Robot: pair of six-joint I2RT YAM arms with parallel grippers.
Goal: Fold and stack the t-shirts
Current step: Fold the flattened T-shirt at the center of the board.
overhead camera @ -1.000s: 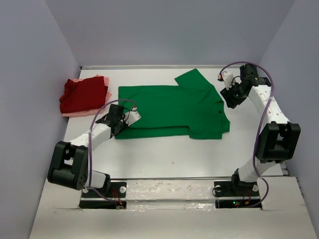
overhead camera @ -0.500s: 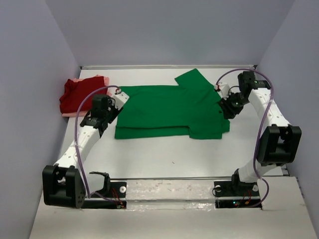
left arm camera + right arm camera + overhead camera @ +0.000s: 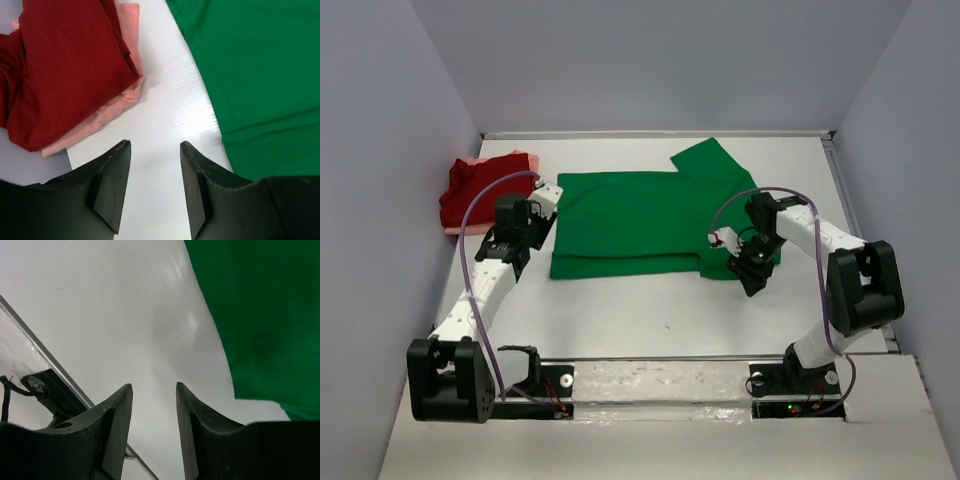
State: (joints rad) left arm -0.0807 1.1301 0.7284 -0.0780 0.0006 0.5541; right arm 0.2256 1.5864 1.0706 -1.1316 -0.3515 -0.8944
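Note:
The bright green t-shirt lies spread flat mid-table, one sleeve sticking out at the back. At far left, the dark red t-shirt sits crumpled on the pale pink t-shirt. My left gripper hovers open over bare table between that stack and the green shirt's left edge. In the left wrist view, the left gripper holds nothing, with red shirt and pink shirt to its left and green shirt to its right. My right gripper is open at the green shirt's near right corner. The right wrist view shows the right gripper over table, green shirt beside it.
The white table is enclosed by grey walls on three sides. A metal rail runs along its near edge and shows as the rail in the right wrist view. Both arm bases sit on its near side.
The left arm swung back and left from the green shirt's near left corner, its jaws widening. The right arm came from the back right down to the shirt's near right corner.

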